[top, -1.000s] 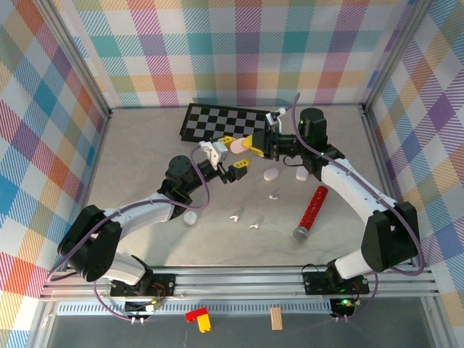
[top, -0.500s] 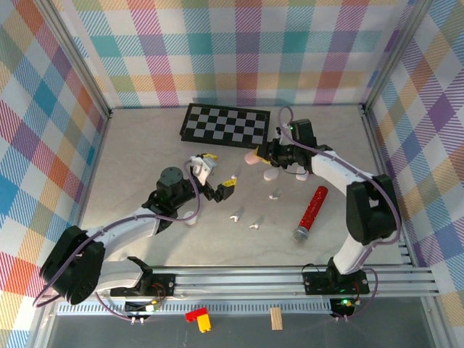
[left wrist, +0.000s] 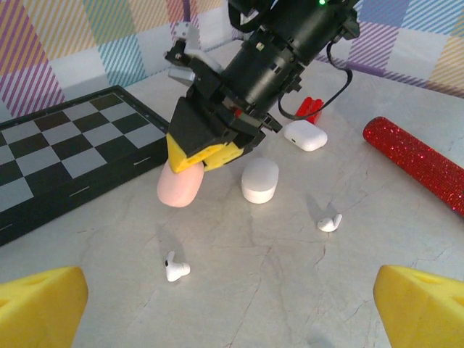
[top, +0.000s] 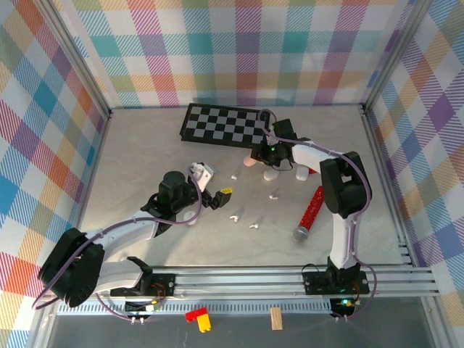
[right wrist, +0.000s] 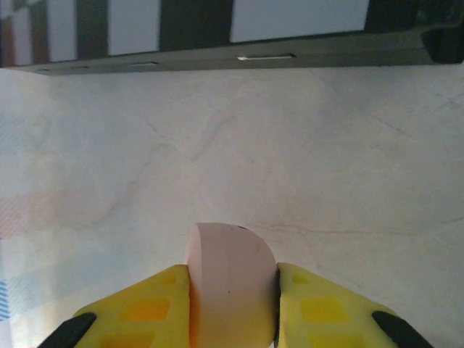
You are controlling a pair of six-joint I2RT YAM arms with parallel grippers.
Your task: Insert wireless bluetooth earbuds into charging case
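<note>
Needs a short forward reach from wide-open left gripper to nearest earbud, with right gripper clamping the pink case.

At the bottom edge of my right wrist view the pink case is cut off, its sides hidden by my right fingers. My left fingers are cropped at their view's lower corners, and the red glitter tube runs off its right edge. From above, the earbuds are small, but their short stems show.
</note>
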